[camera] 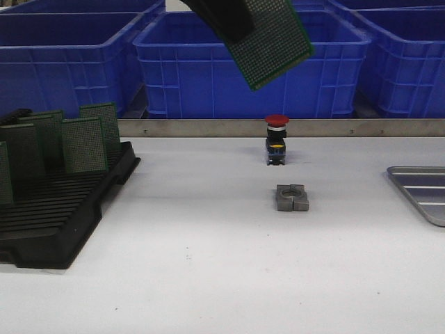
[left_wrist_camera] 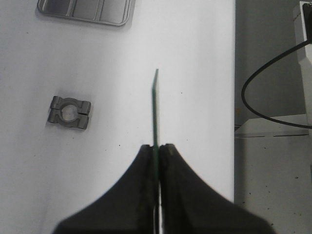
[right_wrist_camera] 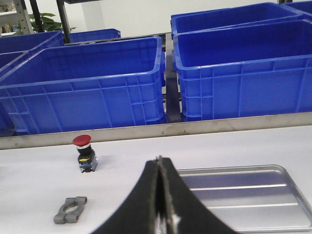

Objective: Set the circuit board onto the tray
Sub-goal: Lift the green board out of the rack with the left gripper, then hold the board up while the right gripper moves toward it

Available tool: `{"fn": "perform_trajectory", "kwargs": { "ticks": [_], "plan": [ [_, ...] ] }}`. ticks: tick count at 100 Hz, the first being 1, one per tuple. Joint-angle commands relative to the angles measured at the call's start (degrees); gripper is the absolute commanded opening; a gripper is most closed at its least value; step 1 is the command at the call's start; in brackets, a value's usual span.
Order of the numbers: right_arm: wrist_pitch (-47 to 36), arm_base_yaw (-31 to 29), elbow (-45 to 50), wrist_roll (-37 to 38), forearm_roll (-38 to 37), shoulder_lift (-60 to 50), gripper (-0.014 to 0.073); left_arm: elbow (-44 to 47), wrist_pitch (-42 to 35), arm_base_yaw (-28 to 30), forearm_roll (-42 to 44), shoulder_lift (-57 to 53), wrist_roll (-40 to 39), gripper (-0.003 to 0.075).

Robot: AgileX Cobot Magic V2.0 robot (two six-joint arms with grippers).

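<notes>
Between rack (camera: 59, 202) and tray (camera: 423, 191) sit clamp block (camera: 291, 197), red-capped button (camera: 276, 140).

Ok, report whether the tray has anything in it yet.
Empty, as far as shown. The right wrist view shows the tray with bare ribbed floor; its near-left part hides behind the right gripper. The circuit board is airborne.

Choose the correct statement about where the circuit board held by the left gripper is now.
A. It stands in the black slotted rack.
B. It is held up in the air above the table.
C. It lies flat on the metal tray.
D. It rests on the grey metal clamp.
B: the left gripper is shut on the circuit board, which hangs tilted, high above the table, with the tray empty far to the right.
</notes>
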Motion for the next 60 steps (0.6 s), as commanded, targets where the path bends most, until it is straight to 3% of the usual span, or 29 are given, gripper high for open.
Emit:
{"fn": "perform_trajectory", "kwargs": {
  "ticks": [1,28,60],
  "plan": [
    [5.63,0.22,-8.46,0.21,1.72,0.34,-0.0068,-1.75,2.25,-0.45,-3.40,-3.00,-0.75,-0.0018],
    [30.55,0.22,-25.63,0.21,3.87,14.22,-0.0068,-1.75,2.25,-0.45,-3.49,-3.00,-0.75,-0.0018],
    [31.62,0.22,-30.58,0.11,6.26,25.34,-0.0068,-1.75,2.25,-0.45,-4.56,-3.00,-1.76,-0.0018]
  ]
}}
